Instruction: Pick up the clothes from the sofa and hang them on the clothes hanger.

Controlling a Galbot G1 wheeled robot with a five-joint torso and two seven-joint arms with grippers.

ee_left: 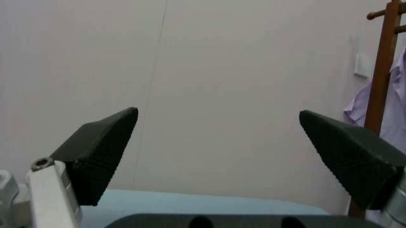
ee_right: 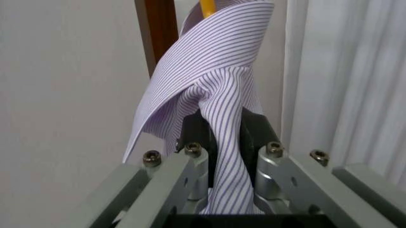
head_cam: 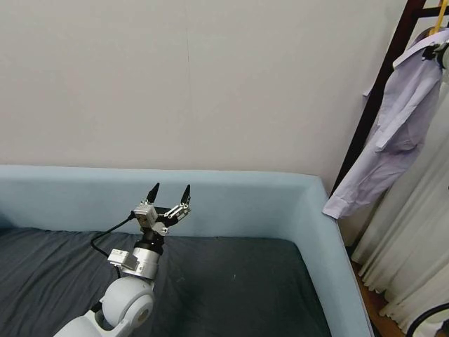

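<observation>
A lilac striped shirt [head_cam: 397, 125] hangs high at the right, against a dark wooden clothes stand [head_cam: 379, 90], with one sleeve trailing down towards the sofa's corner. My right gripper [ee_right: 221, 129] is shut on the shirt's collar [ee_right: 209, 71], and the cloth runs down between its dark fingers [ee_right: 256, 129]. A yellow hanger [ee_right: 208, 4] pokes out above the collar, next to the stand's pole [ee_right: 158, 33]. My left gripper [head_cam: 169, 194] stands open over the sofa [head_cam: 231, 200], fingertips up and holding nothing. The stand [ee_left: 383, 71] and shirt [ee_left: 398, 90] also show in the left wrist view.
The sofa has a pale blue frame and a dark grey seat cushion [head_cam: 231, 281] with no clothes lying on it. White curtains [head_cam: 421, 239] hang to the right of the stand. A plain wall [head_cam: 196, 84] rises behind the sofa.
</observation>
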